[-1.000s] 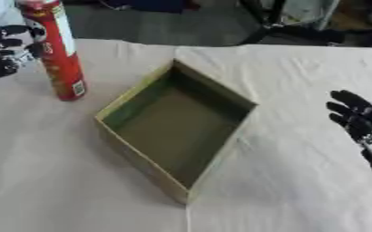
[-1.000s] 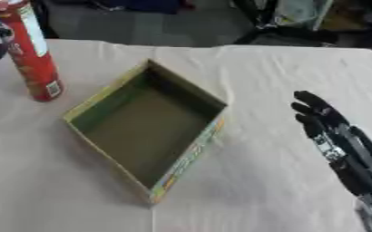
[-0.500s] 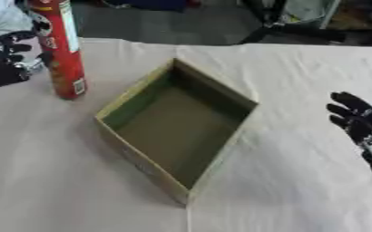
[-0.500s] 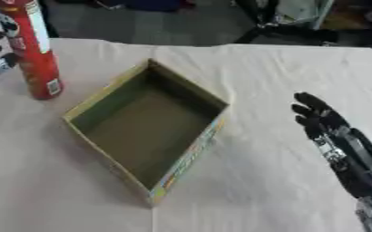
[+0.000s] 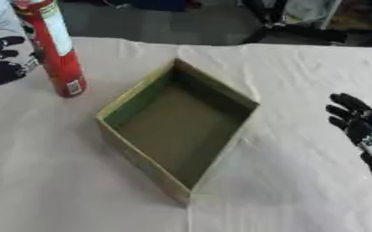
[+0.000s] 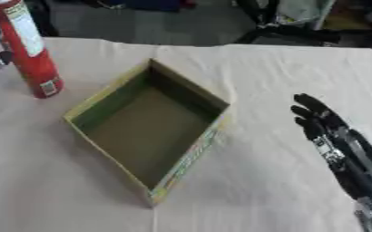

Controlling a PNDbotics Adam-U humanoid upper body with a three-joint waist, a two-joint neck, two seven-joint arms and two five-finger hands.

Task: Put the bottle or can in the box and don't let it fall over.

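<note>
A tall red can [image 5: 57, 56] with a white label stands upright on the cloth at the back left. My left hand [image 5: 2, 62] is just to its left, open, with its fingers spread toward the can; whether they touch it I cannot tell. An open cardboard box [image 5: 214, 89] with a green inner wall lies in the middle, turned cornerwise, with nothing inside. Out at the right my right hand [image 6: 334, 138] is open, its fingers straight and pointing away, well apart from the box.
Wrinkled beige cloth [image 5: 78, 190] covers the table. Beyond the table's far edge [image 5: 221, 45] are dark floor and chair legs.
My left hand has shifted slightly lower beside the can. The can, box and right hand have stayed in place.
</note>
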